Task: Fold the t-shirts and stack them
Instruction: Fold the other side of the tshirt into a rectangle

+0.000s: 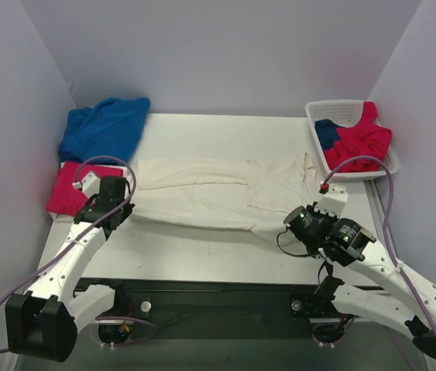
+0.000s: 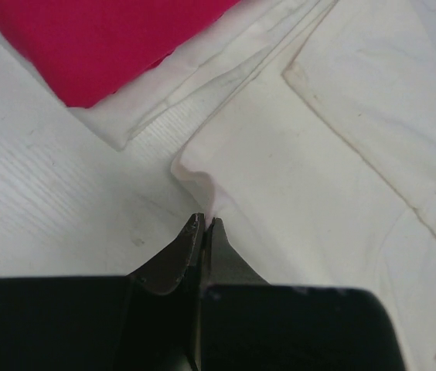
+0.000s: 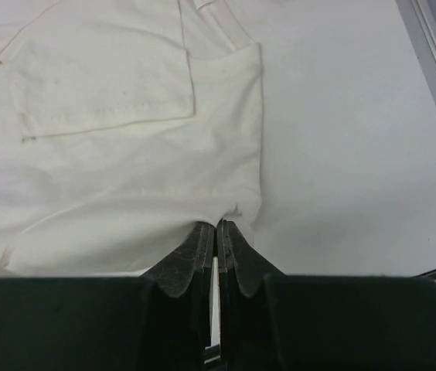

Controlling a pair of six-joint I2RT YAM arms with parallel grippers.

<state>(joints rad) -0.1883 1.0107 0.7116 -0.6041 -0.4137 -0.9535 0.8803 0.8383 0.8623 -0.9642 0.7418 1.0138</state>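
**Both grippers pinch the near hem of the cream shirt**

The cream shirt (image 1: 202,193) lies mid-table with its near hem lifted, long axis running L-R, parallel to the near edge. It sits on the far side of both grippers, so a fold prob. carries the near hem away toward the far edge.

L gripper (image 2: 205,224): jaws closed on the near-L corner of the hem, cloth puckered up to the tips. R gripper (image 3: 216,226): jaws closed on the near-R hem, fabric drawn into the tips. Each arm has its own end and neither is nearer overall.

Count:
- 1 cream shirt, spread out.
- 1 blue shirt (image 1: 106,127), heaped at the far-L corner.
- 1 red shirt (image 1: 67,193), folded at the L edge, just beside the L gripper. It rests on 1 white fold (image 2: 202,69).
- 1 basket (image 1: 334,106) at the far-R corner w/ a red heap (image 1: 361,139) and a blue bit (image 1: 326,133). Can't tell how many garments are in it.

The table (image 1: 202,251) is bare along the near edge btw the arms.
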